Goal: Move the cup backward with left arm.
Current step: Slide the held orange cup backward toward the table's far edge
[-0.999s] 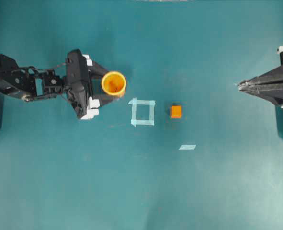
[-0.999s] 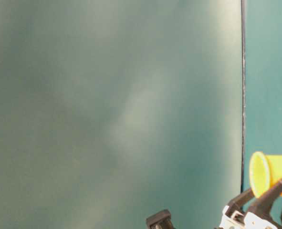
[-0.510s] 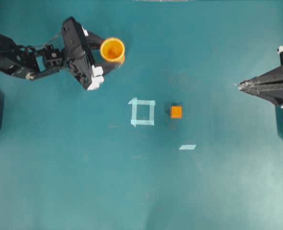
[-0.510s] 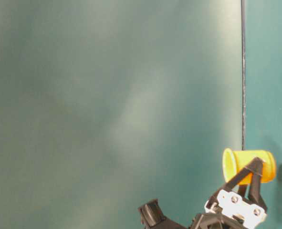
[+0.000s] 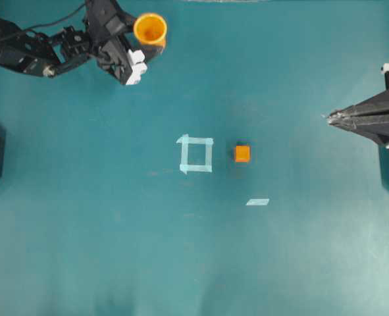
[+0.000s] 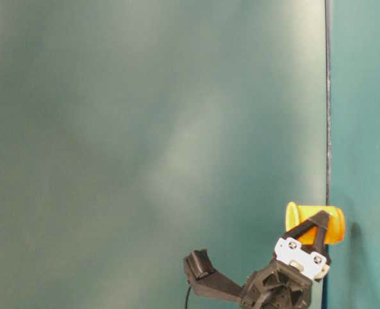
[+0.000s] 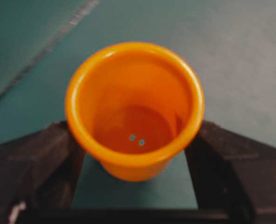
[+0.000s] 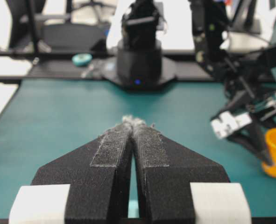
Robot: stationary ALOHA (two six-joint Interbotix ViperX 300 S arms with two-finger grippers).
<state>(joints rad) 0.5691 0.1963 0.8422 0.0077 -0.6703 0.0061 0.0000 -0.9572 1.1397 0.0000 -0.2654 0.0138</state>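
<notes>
At the table's far edge, the left gripper [image 5: 143,41], fingers pinching the orange cup [image 5: 149,29], has carried it back from beside the tape square [image 5: 196,154], so release likely remains; the right gripper [image 5: 330,117] sits pressed together.

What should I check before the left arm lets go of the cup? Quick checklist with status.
1. Cup between the left gripper fingers: ok, a finger on each side in the wrist view.
2. Cup upright: ok, rim faces up in the overhead view.
3. Cup resting on the table and not lifted: cannot tell from these views.
4. Cup far back on the table: ok, it sits near the top edge in the overhead view, well behind the tape square and the orange cube.
5. Right gripper out of the way: ok, shut and parked at the far right.
</notes>
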